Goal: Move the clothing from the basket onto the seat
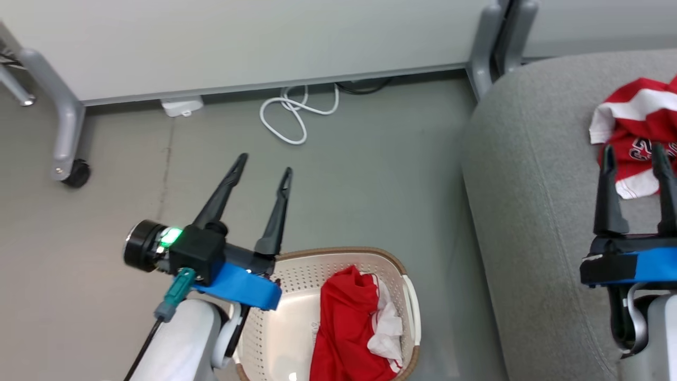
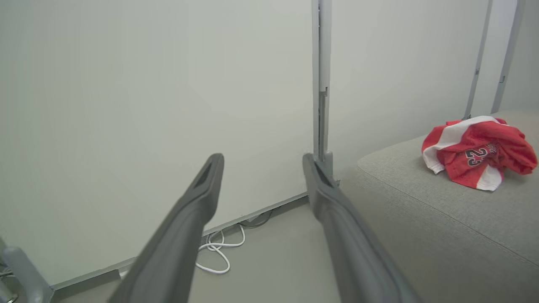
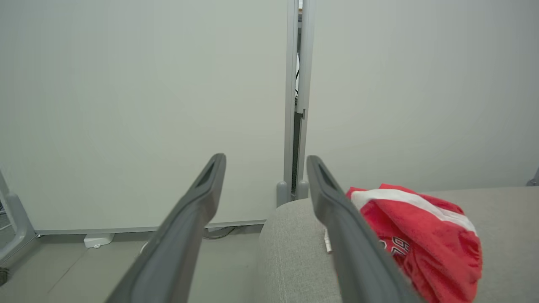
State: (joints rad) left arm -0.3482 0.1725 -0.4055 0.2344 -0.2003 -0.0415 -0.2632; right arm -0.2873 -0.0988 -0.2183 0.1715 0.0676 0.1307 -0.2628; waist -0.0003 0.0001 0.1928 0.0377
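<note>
Left fingers [image 1: 277,211]: spread wide with nothing between them. They point away from the robot over bare floor [image 1: 370,174], past the far rim of the basket [image 1: 338,251].

Right fingers [image 1: 607,201]: likewise spread and empty, poised over the seat [image 1: 529,185]. Their tips are at the near edge of a red garment [image 1: 634,121] lying there with dark numerals showing. Contact cannot be confirmed.

Governing relation: a second red garment [image 1: 344,323] lies in the basket, behind and to the right of the left fingers' tips, back toward the robot. Its long axis runs along the basket's length, toward the robot. The left arm is clearly nearer, and in my judgement it must draw back and dip.

Obscured: the frame cuts off the basket's near end and the second red garment's lower part. The left forearm covers the basket's left wall. Whether this piece is shorts or jersey cannot be determined.
</note>
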